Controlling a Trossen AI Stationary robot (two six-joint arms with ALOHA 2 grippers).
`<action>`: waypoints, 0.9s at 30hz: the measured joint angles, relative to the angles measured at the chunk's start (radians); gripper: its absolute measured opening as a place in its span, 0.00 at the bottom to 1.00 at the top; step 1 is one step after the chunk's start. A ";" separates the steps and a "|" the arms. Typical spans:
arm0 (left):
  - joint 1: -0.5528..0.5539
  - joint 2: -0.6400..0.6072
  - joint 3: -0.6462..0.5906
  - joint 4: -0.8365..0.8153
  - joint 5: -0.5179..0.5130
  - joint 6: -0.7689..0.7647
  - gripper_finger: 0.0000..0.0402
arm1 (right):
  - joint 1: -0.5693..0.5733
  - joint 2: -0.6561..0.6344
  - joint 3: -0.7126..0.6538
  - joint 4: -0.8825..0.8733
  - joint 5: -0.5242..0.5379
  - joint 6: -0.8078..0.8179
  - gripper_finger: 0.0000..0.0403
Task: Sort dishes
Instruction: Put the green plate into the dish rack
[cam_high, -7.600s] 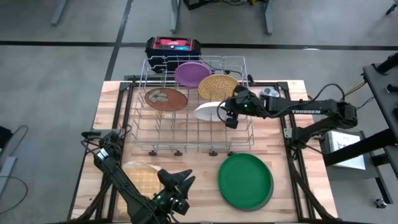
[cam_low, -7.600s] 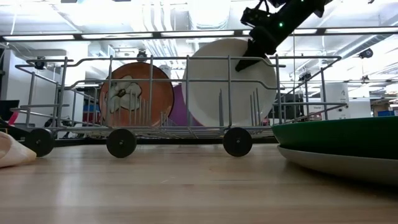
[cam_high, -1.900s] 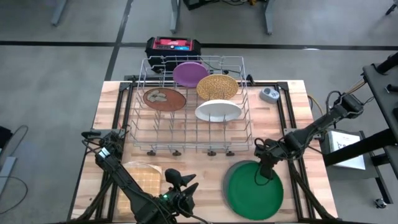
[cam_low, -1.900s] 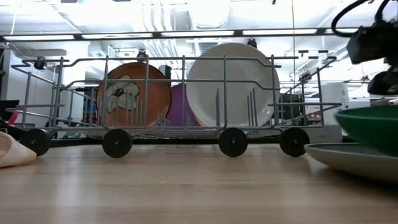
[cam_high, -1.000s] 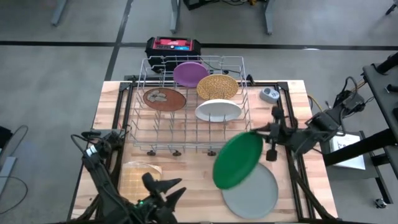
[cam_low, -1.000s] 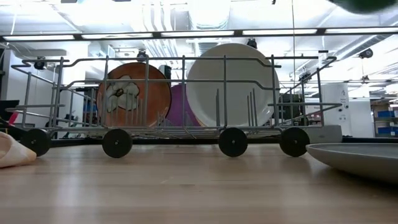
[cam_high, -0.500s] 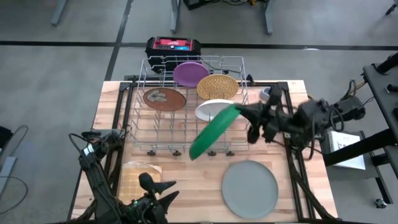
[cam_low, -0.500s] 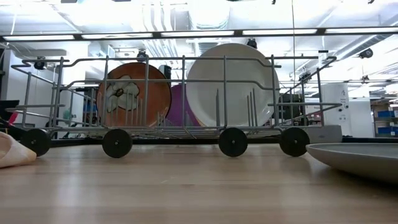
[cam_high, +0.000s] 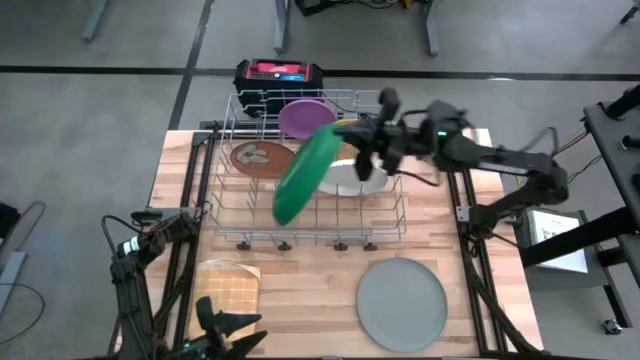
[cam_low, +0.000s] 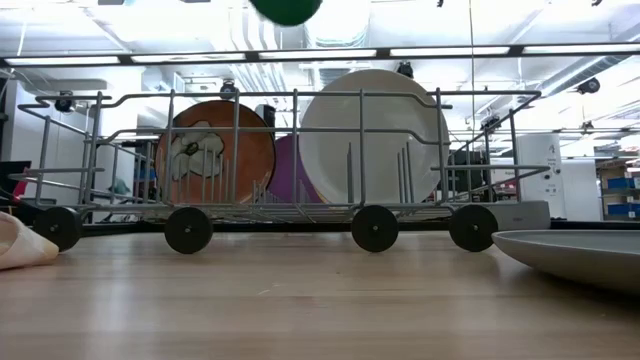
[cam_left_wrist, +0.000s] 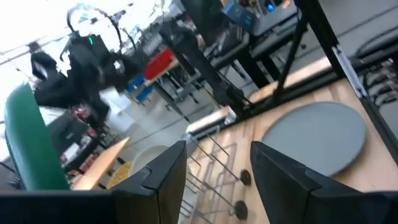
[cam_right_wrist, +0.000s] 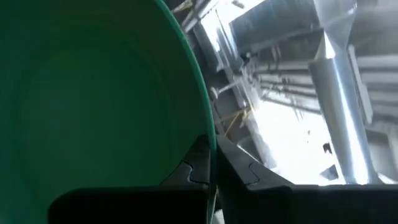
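Note:
My right gripper is shut on the green plate and holds it in the air over the wire dish rack. Only the plate's lowest edge shows in the low view. In the rack stand on edge the purple plate, the brown blotched plate and the white plate. The yellow speckled plate is almost hidden behind the green one. The grey plate lies flat on the table. My left gripper is part open, well above the table's near edge. My right gripper pinches the green plate's rim between its two fingers, one on each face. It comes from the table's right, roughly level. The plate is lifted clear, tilted steeply on edge, slanting down toward the near left over the rack.
A square tan waffle cloth lies near the front left corner. A black and red box sits behind the rack. The rack's nearest third holds no plates. Bare wood lies between the rack and the grey plate.
My right gripper has carried the green plate up off the grey plate and toward the far left, until it hangs over the rack. The plate has tipped from nearly flat to steeply on edge. My left arm has drawn back toward the near edge.

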 joint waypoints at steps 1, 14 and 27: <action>-0.002 0.000 0.001 -0.001 -0.014 0.000 0.42 | 0.001 0.037 0.011 0.028 -0.003 -0.014 0.00; -0.084 -0.002 0.090 0.079 0.001 -0.023 0.42 | 0.016 0.400 0.107 0.327 -0.009 -0.190 0.00; -0.123 0.007 0.092 0.091 -0.025 0.050 0.42 | 0.044 0.499 0.109 0.368 -0.034 -0.256 0.00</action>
